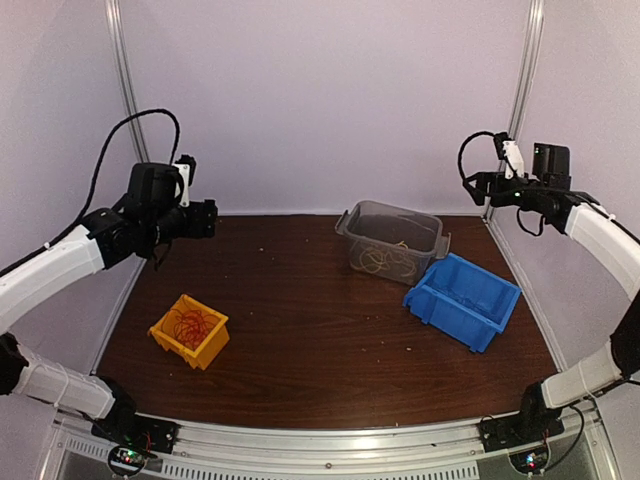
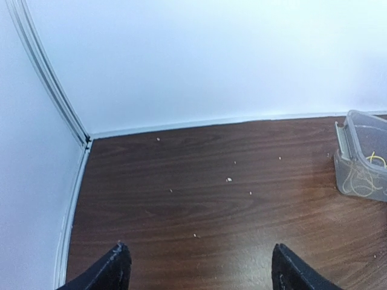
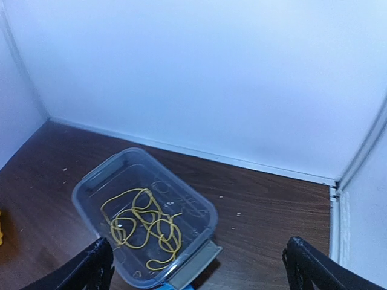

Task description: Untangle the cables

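Over table's (image 1: pixel 300 330) back corners, left pincer (image 2: pixel 199 269), right pincer (image 3: pixel 199 266) agape, clear tub (image 1: pixel 352 226) between

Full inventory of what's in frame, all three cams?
clear container: 1, transparent, back of table, right of centre
yellow cable: 1 tangle, yellow, inside the clear container
blue bin: 1, blue, right side, beside the clear container; contents cannot be told
yellow bin: 1, yellow-orange, near left
red cable: 1 tangle, red, inside the yellow bin
crumbs: several, pale, scattered on table
table: 1, dark brown wood
left tool: 1, black, open, empty, raised at back left
right tool: 1, black, open, empty, raised at back right
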Available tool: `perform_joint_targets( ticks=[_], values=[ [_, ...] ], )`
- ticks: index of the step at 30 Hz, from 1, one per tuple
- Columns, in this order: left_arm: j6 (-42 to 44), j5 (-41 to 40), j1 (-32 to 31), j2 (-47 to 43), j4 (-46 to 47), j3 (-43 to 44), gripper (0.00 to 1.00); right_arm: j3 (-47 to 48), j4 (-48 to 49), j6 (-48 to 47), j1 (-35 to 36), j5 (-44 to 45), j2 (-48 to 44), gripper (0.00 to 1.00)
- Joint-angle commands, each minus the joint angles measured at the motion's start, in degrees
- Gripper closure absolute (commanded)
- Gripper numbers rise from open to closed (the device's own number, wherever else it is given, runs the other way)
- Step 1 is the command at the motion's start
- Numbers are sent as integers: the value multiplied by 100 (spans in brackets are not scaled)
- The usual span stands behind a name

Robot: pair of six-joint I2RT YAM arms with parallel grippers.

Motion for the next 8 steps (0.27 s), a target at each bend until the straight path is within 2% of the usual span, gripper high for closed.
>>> perform_joint_targets(
  ticks=[1, 2, 8],
  values=[
    [656, 339, 482, 445, 668, 880, 11, -65, 580, 633, -29, 2228, -220, 0],
    [678, 492, 579, 554, 745, 1040, 3, -75, 590, 607, -28, 2342, -269, 0],
    [689, 897, 691, 1029, 614, 1667, 2, -374, 679, 472, -29, 2028, -506, 0]
  ],
)
